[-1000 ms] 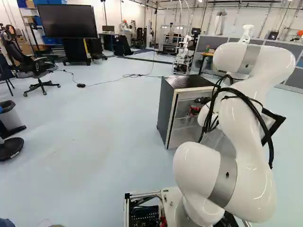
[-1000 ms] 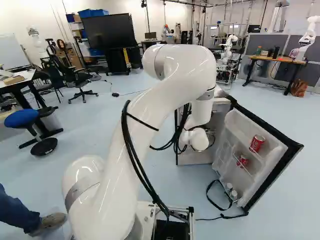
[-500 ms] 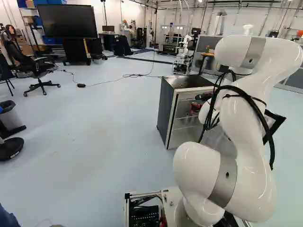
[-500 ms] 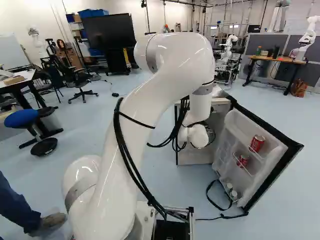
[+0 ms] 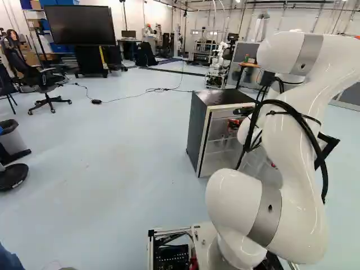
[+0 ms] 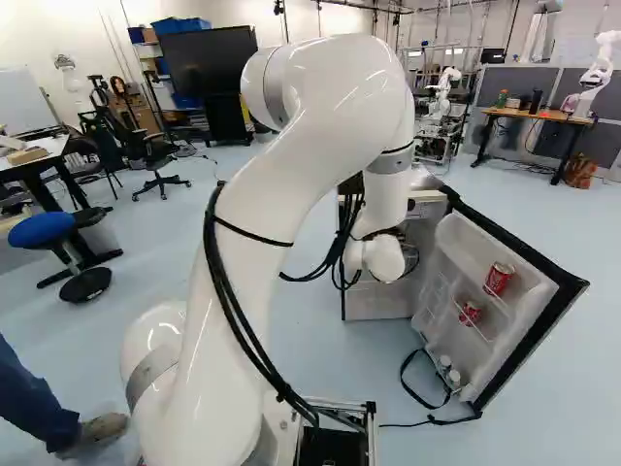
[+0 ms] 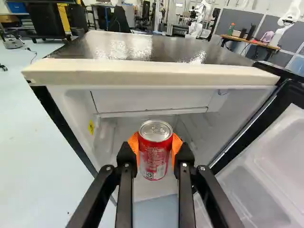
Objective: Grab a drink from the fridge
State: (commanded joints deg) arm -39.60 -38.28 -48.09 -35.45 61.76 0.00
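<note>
The gripper's (image 5: pixel 239 119) two fingers stand apart by the width of a red can (image 7: pixel 154 156), an orange pad pressed on each side of it. The can is upright, its silver top uncovered, at the open front of the fridge (image 5: pixel 197 129), below the top edge; I cannot tell whether it is inside or just outside the opening. Behind it in the wrist view are the fridge's pale inner walls and a white panel under the top.

The fridge has dark sides and a shiny dark top. Its door (image 6: pixel 572 286) is swung wide to the right. On the door's inner racks are an upper can (image 6: pixel 499 279) and, lower and nearer, a second can (image 6: pixel 471 314), both red. Small pale containers (image 6: pixel 447 364) sit at the foot of the door, and a black strap (image 6: pixel 408 383) loops beside them.

The arm (image 6: pixel 320 170) rises from the base, bends over high up and comes down to the fridge, black cables (image 6: pixel 238 316) strapped along it.

To the left are a blue stool (image 6: pixel 44 229) and a wheeled chair (image 6: pixel 155 160); far left, a big screen (image 5: pixel 79 25). Far right is a desk (image 6: pixel 539 115), and far ahead, another robot (image 6: pixel 444 89).
</note>
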